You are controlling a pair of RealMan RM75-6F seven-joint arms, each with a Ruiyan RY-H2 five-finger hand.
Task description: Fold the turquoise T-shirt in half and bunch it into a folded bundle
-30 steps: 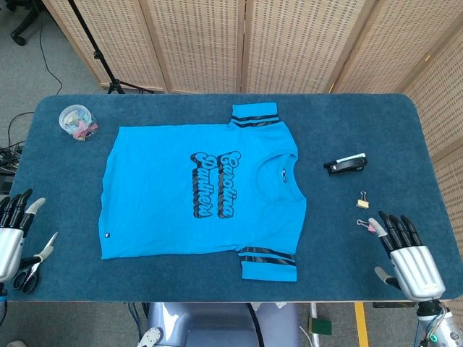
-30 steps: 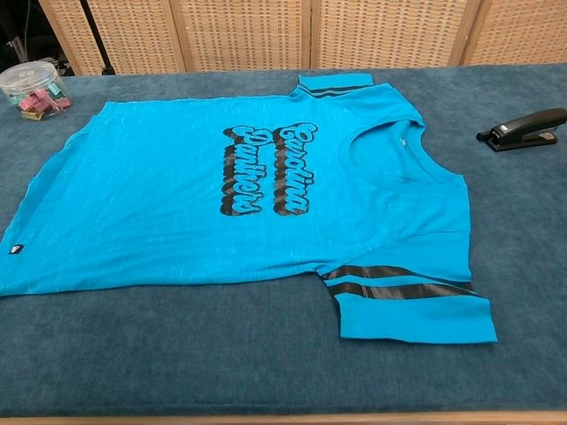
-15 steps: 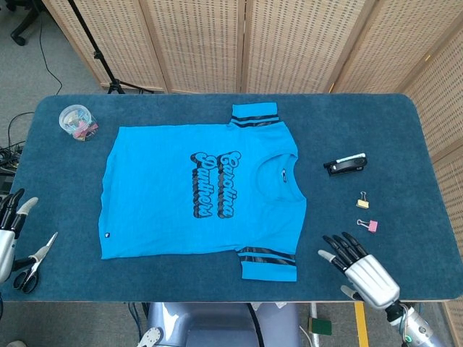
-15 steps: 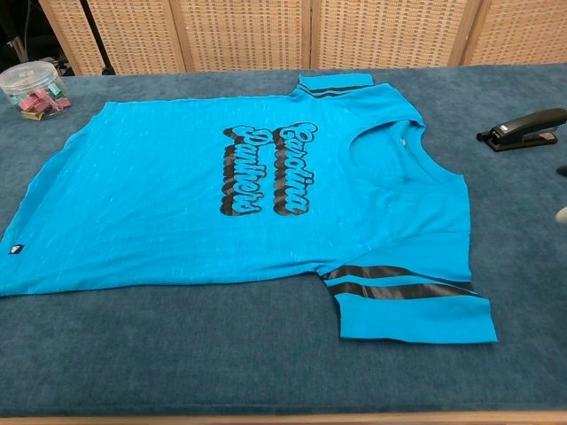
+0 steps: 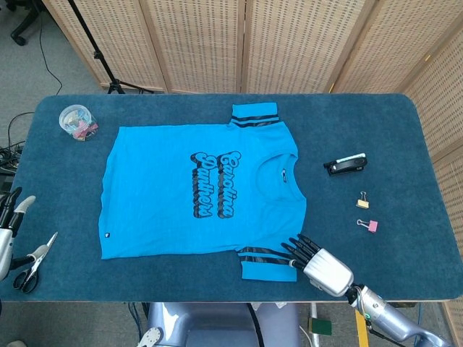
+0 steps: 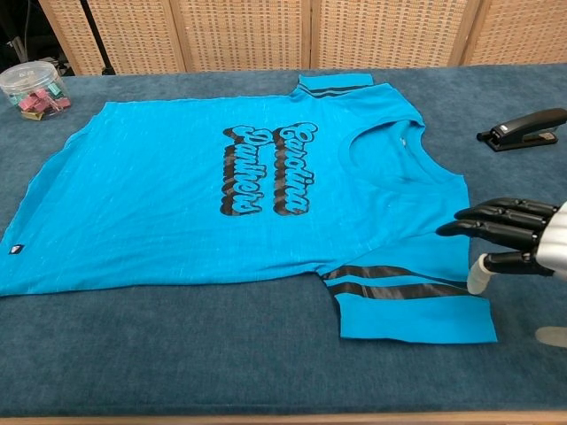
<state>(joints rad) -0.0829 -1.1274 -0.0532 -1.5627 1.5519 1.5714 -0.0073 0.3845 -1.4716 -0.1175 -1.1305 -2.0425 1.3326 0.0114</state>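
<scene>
Currently the turquoise T-shirt (image 5: 202, 191) is laid flat on the tabletop (image 5: 376, 130). Right hand (image 5: 322, 266) fingers (image 6: 496, 221) are spread, empty, at the near sleeve; contact unclear. Left hand (image 5: 7, 224) is mostly cropped, apparently open.

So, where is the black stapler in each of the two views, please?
Head view: the black stapler lies right of centre on the blue table, to the right of the T-shirt's collar.
Chest view: the stapler is at the right edge, upper part, beyond the right hand.
Shared landmark: the turquoise T-shirt with black lettering.
</scene>
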